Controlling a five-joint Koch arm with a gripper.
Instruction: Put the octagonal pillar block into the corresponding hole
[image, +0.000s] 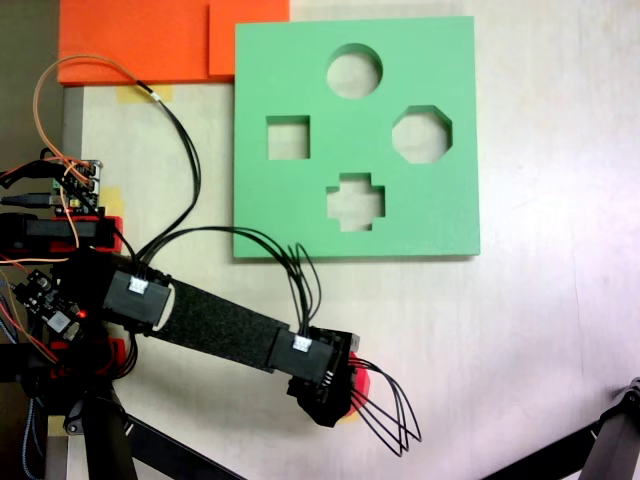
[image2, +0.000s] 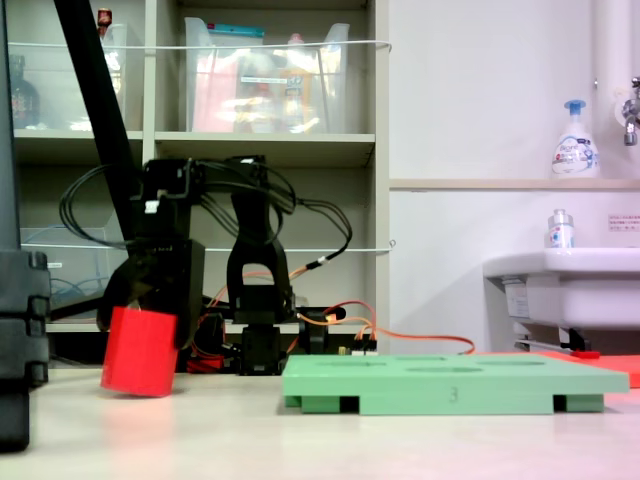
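Observation:
The red octagonal pillar block (image2: 140, 352) hangs slightly tilted just above the table, left of the green foam board (image2: 450, 385). My gripper (image2: 141, 308) is shut on the block's top. In a fixed view from above, the gripper (image: 343, 392) covers most of the block, so only a red edge (image: 361, 384) shows, well below the board (image: 270, 60). The corresponding hole (image: 421, 134) is the eight-sided cutout at the board's right side, open and apart from the gripper.
The board also has a round cutout (image: 354, 70), a square cutout (image: 288, 137) and a cross cutout (image: 355, 201). Orange foam sheets (image: 140, 40) lie at the top left. A black stand leg (image: 600, 445) crosses the bottom right corner. The arm's base and wiring (image: 70, 250) sit at the left.

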